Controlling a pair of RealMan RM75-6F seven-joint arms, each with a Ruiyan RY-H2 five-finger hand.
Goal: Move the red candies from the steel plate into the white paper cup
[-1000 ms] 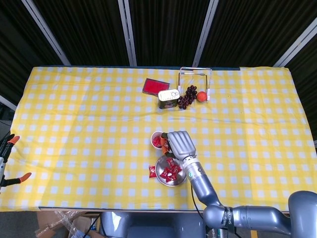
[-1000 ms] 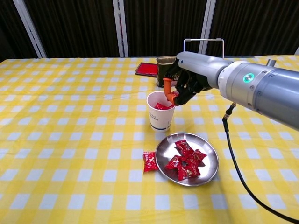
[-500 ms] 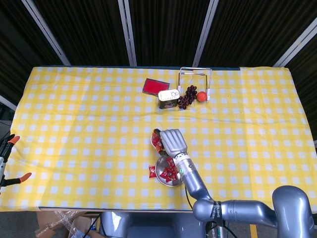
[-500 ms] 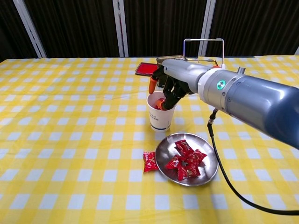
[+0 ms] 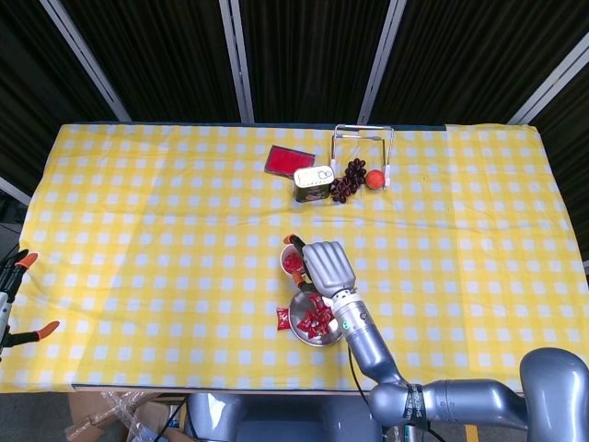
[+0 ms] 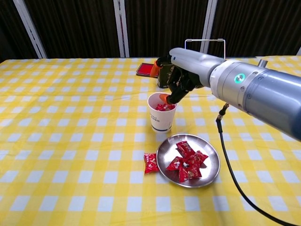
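The white paper cup [image 6: 161,120] stands mid-table with red candies inside; the head view shows the cup [image 5: 292,261] partly under my hand. Just in front of it lies the steel plate [image 6: 211,169] with several red candies [image 6: 188,161] piled on it. One more red candy [image 6: 151,162] lies on the cloth left of the plate. My right hand [image 6: 181,77] hovers over the cup's rim, fingers apart and pointing down into it, with nothing visible between them. In the head view the right hand [image 5: 329,265] covers the cup's right side. My left hand is open at the left edge of the head view.
A tin can [image 5: 313,183], a flat red packet [image 5: 289,160], dark grapes [image 5: 348,180], an orange ball [image 5: 375,179] and a wire rack [image 5: 363,147] sit behind the cup. Yellow checked cloth covers the table.
My right hand swung left over the cup, then eased back a little to the right and up. The candies on the plate and the loose one have not moved.
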